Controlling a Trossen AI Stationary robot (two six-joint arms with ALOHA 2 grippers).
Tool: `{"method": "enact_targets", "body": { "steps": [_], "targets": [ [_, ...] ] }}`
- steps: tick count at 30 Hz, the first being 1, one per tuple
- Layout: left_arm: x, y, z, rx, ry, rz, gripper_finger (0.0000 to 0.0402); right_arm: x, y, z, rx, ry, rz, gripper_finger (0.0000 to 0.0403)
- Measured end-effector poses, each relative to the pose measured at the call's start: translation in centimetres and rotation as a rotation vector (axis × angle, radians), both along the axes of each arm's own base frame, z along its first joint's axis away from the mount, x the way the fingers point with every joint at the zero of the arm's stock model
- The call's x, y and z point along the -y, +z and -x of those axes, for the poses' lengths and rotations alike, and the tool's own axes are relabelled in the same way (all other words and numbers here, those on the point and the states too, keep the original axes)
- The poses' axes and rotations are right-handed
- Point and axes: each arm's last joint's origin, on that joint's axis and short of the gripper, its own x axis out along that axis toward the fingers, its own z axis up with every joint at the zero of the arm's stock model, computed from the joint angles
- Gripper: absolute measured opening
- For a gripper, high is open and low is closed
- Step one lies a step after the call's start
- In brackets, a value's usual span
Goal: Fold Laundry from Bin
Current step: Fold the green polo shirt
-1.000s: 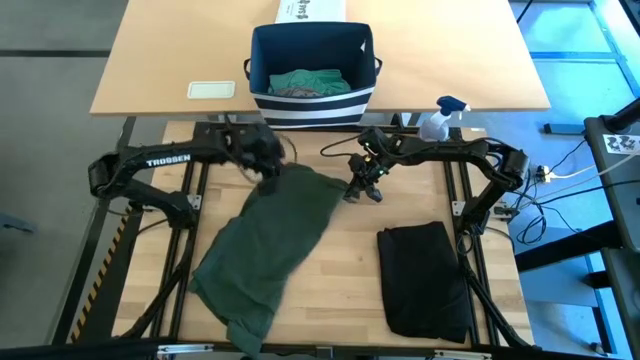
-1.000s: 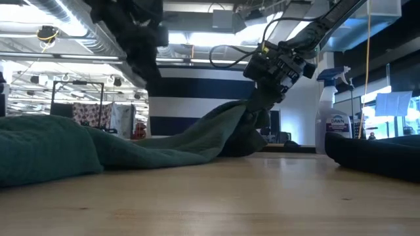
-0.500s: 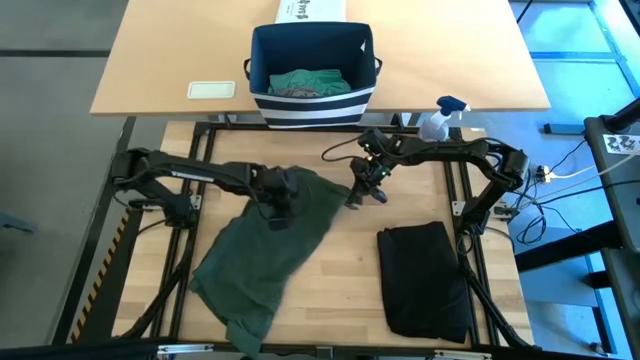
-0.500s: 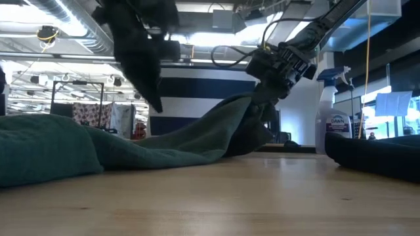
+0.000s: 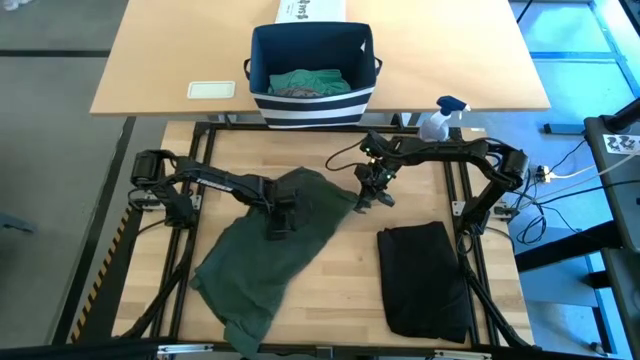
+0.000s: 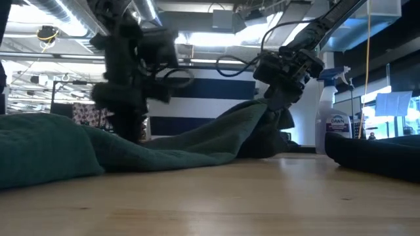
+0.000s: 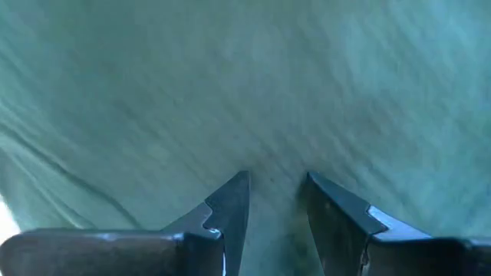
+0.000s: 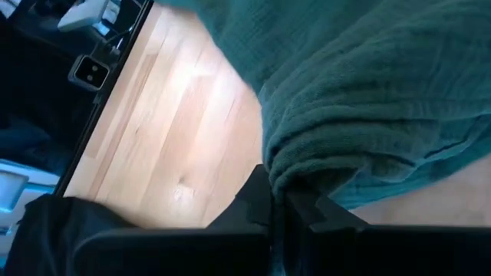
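Note:
A dark green garment [image 5: 275,250] of the laundry lies spread on the wooden table. Its far right edge is raised to my right gripper [image 5: 360,203], which is shut on it. My left gripper [image 5: 276,228] points down over the garment's far middle, open, with only a narrow gap between its fingers [image 7: 230,201]. A folded black garment [image 5: 424,282] lies flat at the near right. The navy striped bin [image 5: 312,98] stands on the far table, with teal and grey cloth [image 5: 308,82] inside. My left gripper comes down on the green cloth [image 7: 261,115] from above. In the low view its fingertips are hidden behind a ridge of cloth [image 6: 131,141], so I cannot tell whether they touch it. My right gripper pinches a bunched fold at the garment's far right edge [image 8: 295,165] between its two fingers. The fingers slant down from the table's right. That edge is lifted off the table [image 6: 262,111], and the cloth slopes down from it to the left, where the rest lies flat.
A spray bottle [image 5: 438,120] stands at the table's far right corner, close to my right arm. On the far table are a white printed box [image 5: 310,10] behind the bin and a small white pad [image 5: 212,90]. Bare wood [image 5: 345,290] shows between the two garments.
My left gripper has swung from the garment's far left corner toward the table's near edge and has come down over the garment's far middle, tipping to point more steeply down. My right gripper has kept its hold on the raised edge and has tipped a little.

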Motion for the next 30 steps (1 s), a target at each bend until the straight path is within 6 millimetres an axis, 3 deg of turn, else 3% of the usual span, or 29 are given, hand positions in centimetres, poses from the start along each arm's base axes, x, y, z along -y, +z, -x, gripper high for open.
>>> {"method": "enact_targets", "body": {
  "steps": [5, 11, 17, 25, 30],
  "targets": [
    [0.3, -1.4, 1.5, -0.039, -0.011, 0.086, 0.0124, -0.2, 0.0, 0.2, 0.008, 0.023, -0.031, 0.0001],
    [0.5, -1.6, 1.9, -0.057, -0.022, 0.133, 0.0124, -0.4, 0.2, -0.2, 0.057, 0.046, -0.059, 0.0001],
    [0.5, -1.6, 2.0, -0.061, -0.047, 0.142, 0.0124, -2.7, -0.6, -0.4, -0.121, 0.072, 0.124, 0.0001],
    [0.3, -1.2, 2.4, -0.058, -0.042, 0.153, 0.0124, -4.9, -0.8, 0.0, -0.228, 0.142, 0.065, 0.0002],
    [0.3, -1.2, 2.4, -0.056, -0.043, 0.152, 0.0124, -5.6, -1.1, 0.0, -0.341, 0.082, 0.119, 0.0033]
  ]
}}
